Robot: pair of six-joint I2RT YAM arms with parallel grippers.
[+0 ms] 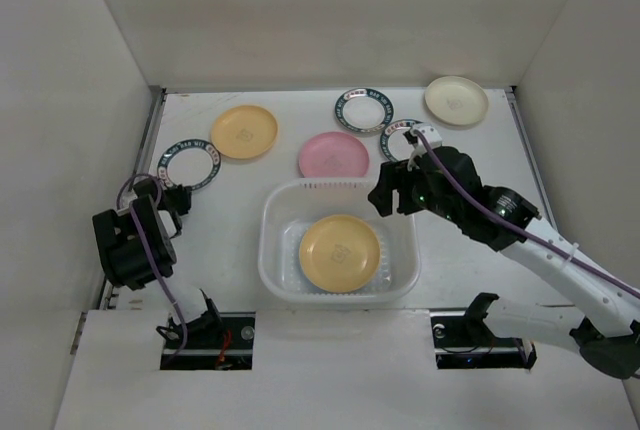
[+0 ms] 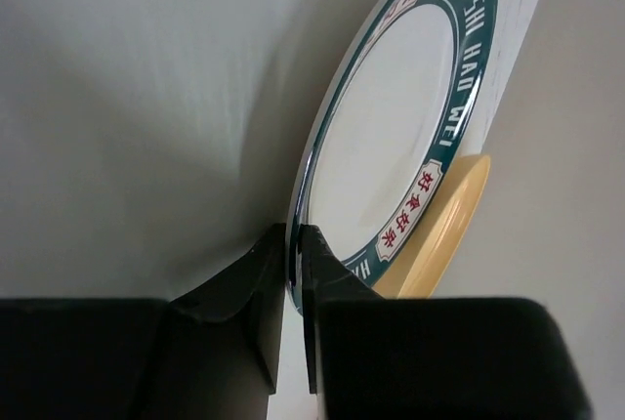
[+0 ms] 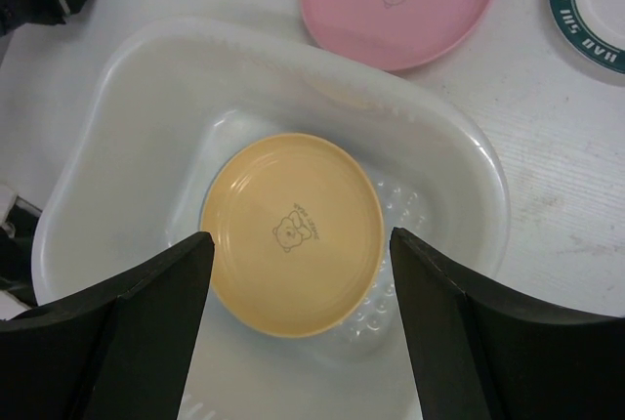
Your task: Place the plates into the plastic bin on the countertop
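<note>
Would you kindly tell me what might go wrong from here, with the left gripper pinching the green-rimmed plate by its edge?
The left gripper holds the green-rimmed plate only by its thin rim, so the plate may slip or swing when lifted. The right gripper hangs open over the bin, above the yellow plate inside; the two might clash if the left one heads there.

The plastic bin [image 3: 146, 137] looks translucent and smooth, its bottom dimpled, and the yellow plate [image 3: 293, 234] inside has a soft satin sheen. The green-rimmed plate [image 2: 386, 147] is glossy with a shiny edge; the countertop [image 3: 566, 205] is matt white, faintly grained.
</note>
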